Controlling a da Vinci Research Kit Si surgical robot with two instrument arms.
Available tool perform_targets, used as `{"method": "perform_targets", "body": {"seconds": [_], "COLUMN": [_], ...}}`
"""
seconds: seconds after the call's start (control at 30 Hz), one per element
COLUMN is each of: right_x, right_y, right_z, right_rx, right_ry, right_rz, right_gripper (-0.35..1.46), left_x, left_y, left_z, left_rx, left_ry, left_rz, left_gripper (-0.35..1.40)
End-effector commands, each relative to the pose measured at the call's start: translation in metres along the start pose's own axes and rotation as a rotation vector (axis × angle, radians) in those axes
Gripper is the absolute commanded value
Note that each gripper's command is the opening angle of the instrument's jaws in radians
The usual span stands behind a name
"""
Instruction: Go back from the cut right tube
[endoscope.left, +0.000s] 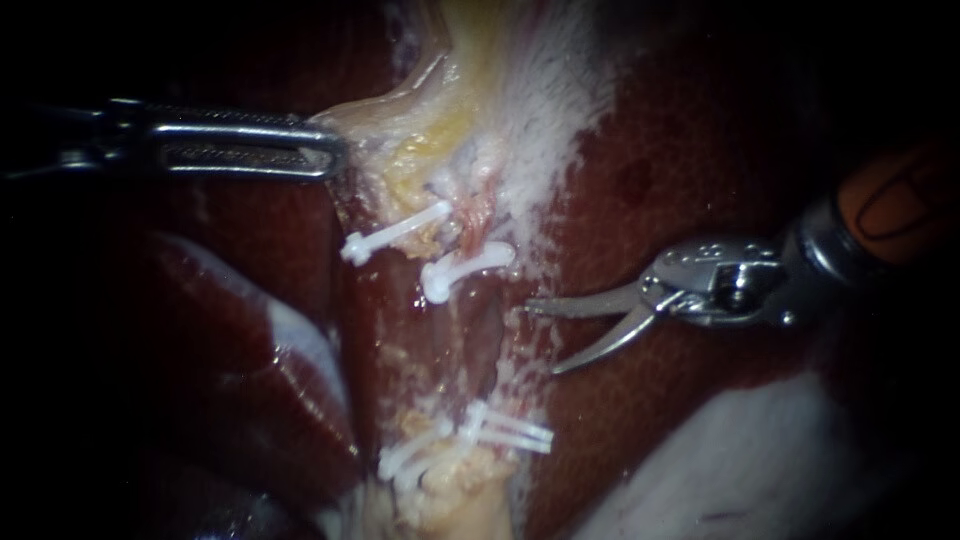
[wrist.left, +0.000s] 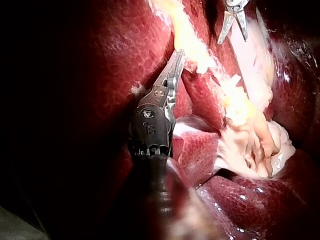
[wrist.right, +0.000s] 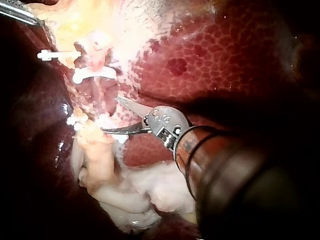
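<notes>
Glistening liver (endoscope.left: 690, 150) under right instrument (endoscope.left: 543, 338)

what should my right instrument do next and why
Probably draw the right instrument straight back along its shaft, away from the cut right tube. Its blades stand open, gripping nothing, beside the gap between the upper clip and the lower clips; the left instrument holds the pale tissue.
</notes>
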Motion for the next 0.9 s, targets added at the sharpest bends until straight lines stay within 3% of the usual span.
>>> {"method": "perform_targets", "body": {"seconds": [0.03,0.37,0.67,0.9], "right_x": [0.0001,0.0021,0.0019,0.0018], "right_y": [0.0001,0.0005,0.0001,0.0], "right_z": [-0.0004,-0.0045,-0.0042,-0.0041], "right_rx": [-0.007,-0.108,-0.105,-0.106], "right_ry": [-0.005,-0.009,-0.01,-0.01], "right_rz": [-0.016,-0.079,-0.079,-0.08], "right_gripper": [1.26,1.43,1.43,1.43], "left_x": [0.0,0.0004,0.0012,0.0028], "left_y": [0.0,0.0005,0.0002,-0.0005], "left_z": [0.0,-0.0001,0.0005,0.0022], "left_rx": [0.001,0.002,-0.003,0.017], "left_ry": [0.0,0.0,-0.001,0.022], "left_rz": [0.0,0.002,0.006,0.023], "left_gripper": [-0.35,-0.35,-0.35,-0.35]}}
